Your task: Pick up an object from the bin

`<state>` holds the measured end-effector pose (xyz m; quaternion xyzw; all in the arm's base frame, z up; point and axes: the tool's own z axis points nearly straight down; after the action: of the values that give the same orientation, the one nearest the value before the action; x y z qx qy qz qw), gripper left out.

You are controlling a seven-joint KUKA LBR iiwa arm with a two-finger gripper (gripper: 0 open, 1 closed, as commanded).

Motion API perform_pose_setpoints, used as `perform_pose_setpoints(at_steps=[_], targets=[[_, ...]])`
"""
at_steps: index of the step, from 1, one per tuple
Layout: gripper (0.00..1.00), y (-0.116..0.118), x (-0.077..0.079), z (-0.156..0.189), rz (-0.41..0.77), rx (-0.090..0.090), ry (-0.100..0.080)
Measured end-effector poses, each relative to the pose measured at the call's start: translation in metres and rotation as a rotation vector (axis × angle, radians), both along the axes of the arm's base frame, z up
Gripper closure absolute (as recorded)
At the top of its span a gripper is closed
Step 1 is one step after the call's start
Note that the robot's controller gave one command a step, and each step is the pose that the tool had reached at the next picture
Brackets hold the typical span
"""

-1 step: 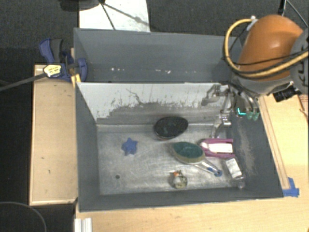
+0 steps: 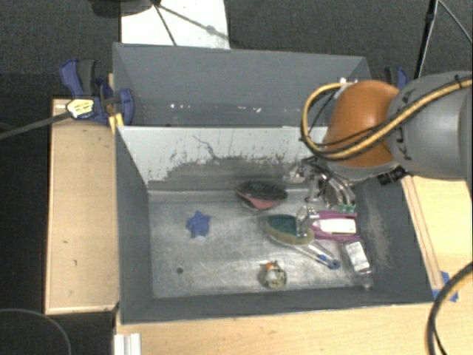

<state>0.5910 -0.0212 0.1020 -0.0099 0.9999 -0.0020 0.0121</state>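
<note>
the arm (image 2: 437, 128) reaches in over the bin (image 2: 134, 220), its orange cover (image 2: 363, 124) looped with yellow and black cables. below the cover the tool (image 2: 316, 207) hangs low, near the bin floor. from where i stand its metal parts blur together, so i cannot tell whether it is set wide or narrow, and i see nothing held in it.

take the green oval (image 2: 284, 228), a flat teal-and-olive thing on the bin floor, as the mark. the tool sits just above the oval's right-hand rim, so close that the two seem to meet, though i cannot say they touch. right of the oval, just beside it, lies a pink pack (image 2: 337, 228) with a white band, its near end under the tool as well. which of the two the tool is over i cannot settle; it stands at the seam between them.

behind the oval and a little left, near the back wall's foot, rests a dark oval (image 2: 260, 193) with a reddish face, apart from the green one. in front of the oval and to its right a blue stick (image 2: 323, 256) lies slantwise, and further right of that a white tube (image 2: 357, 257). in front of the oval, near the front wall, sits a small round bit (image 2: 273, 274). well to the oval's left a blue star (image 2: 197, 223) lies alone.
</note>
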Motion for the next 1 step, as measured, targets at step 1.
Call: perform_pose_setpoints(at_steps=[1], targets=[[0.0, -0.0024, -0.0009, -0.0051, -0.079, -0.001, 0.006]])
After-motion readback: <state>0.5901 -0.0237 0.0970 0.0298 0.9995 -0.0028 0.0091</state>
